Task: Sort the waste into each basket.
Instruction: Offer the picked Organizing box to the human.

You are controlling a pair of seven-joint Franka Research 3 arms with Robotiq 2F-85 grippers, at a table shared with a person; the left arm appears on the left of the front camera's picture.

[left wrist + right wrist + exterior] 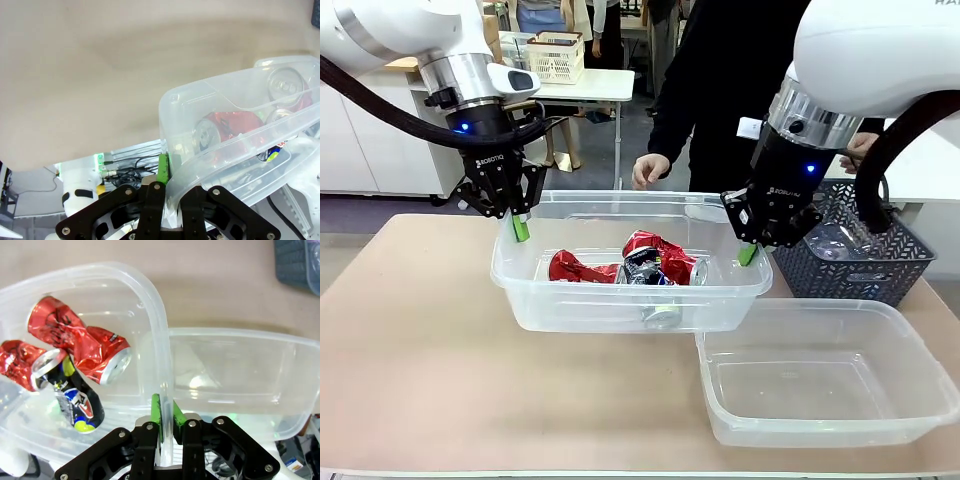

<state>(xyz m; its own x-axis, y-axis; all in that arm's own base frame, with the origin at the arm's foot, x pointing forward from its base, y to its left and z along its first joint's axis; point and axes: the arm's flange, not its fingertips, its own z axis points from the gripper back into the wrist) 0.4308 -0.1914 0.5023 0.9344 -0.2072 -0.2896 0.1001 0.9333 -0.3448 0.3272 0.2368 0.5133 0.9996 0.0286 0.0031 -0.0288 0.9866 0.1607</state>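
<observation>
The left hand (520, 228) is clenched on the left rim of a clear tub (620, 305). The right hand (748, 253) is clenched on its right rim, so the tub is held between them. Inside it lie crushed red cans (655, 258) with silver ends, one showing dark blue and yellow. A second clear tub (820, 400), empty, sits on the bench (420, 350) just beside it.

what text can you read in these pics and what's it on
"ROBOTIQ": on the left end effector, small.
"ROBOTIQ": on the right end effector, small.
Print on the crushed cans in the basket: too crumpled to read.
Letters on the right arm, top edge: cut off.
</observation>
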